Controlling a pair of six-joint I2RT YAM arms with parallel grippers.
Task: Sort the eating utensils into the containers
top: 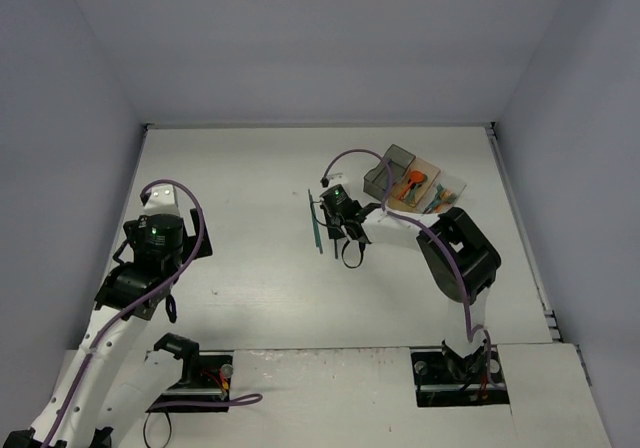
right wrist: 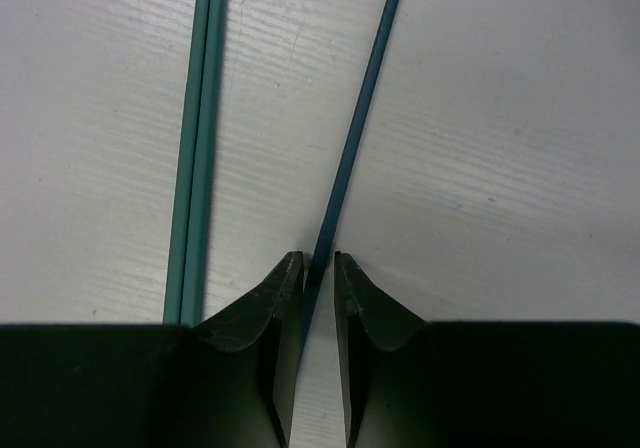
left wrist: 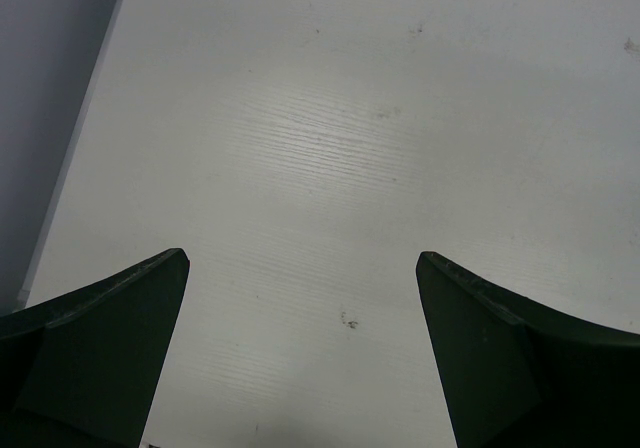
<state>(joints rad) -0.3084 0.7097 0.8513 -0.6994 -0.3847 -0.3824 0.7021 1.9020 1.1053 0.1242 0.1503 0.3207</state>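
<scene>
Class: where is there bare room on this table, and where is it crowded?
Bare: the middle of the table, between left gripper and teal sticks, and its far-left corner. Crowded: far right, around containers and right gripper.

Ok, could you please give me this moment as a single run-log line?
right gripper: shut on dark teal stick | two lighter teal sticks: flat on table | left gripper: open, holding nothing
</scene>
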